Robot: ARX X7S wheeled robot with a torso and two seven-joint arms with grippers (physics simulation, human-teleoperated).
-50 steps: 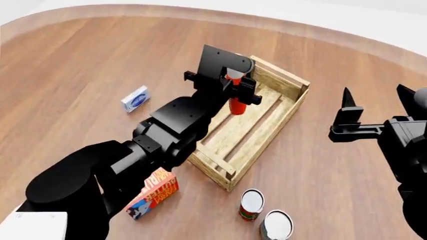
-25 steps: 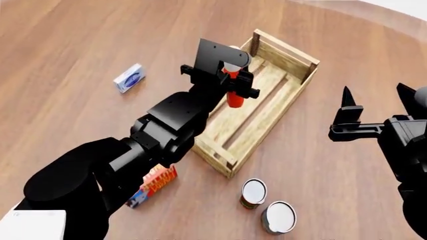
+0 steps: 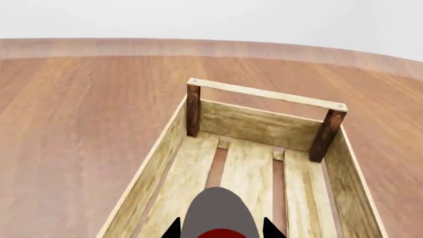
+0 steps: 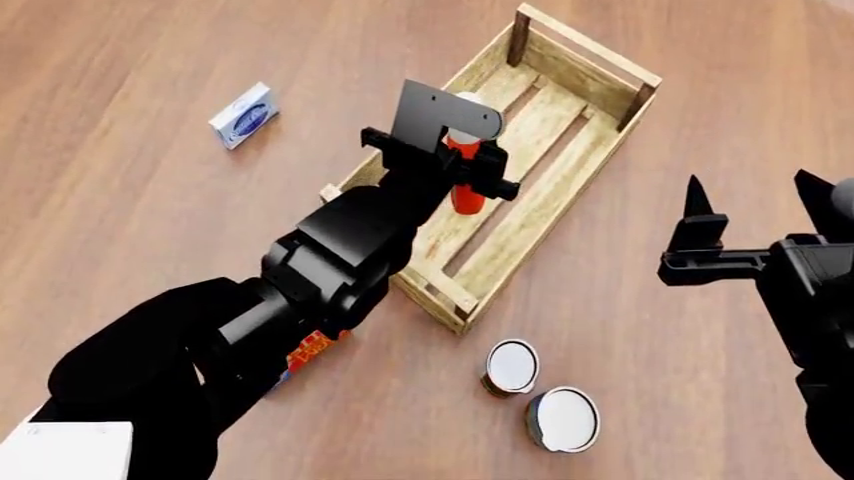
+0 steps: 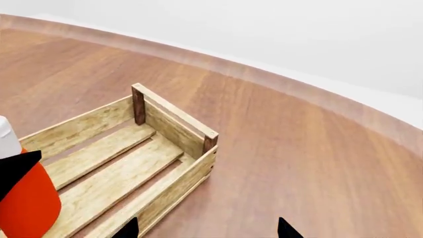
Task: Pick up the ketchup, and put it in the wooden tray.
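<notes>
The ketchup (image 4: 466, 188), an orange-red bottle with a white cap, hangs upright over the left half of the wooden tray (image 4: 589, 45), and my left gripper (image 4: 467, 165) is shut on its upper part. In the left wrist view the ketchup's cap (image 3: 220, 210) fills the space between the two fingertips of the left gripper (image 3: 221, 229), with the wooden tray's far wall (image 3: 254, 124) beyond. My right gripper (image 4: 747, 205) hovers open and holds nothing, to the right of the tray. The right wrist view shows the ketchup (image 5: 23, 208), the wooden tray (image 5: 175, 126) and the open right gripper (image 5: 206, 230).
Two small cans with white lids (image 4: 510, 365) (image 4: 563, 418) stand on the wood floor near the tray's near corner. A small blue-and-white box (image 4: 243, 115) lies at the left. A red-orange box (image 4: 310, 352) shows partly under my left arm.
The head view has tilted downward, so the tray now shows more from above and higher in the picture. The left gripper still holds the ketchup over the tray. The right arm has not moved.
</notes>
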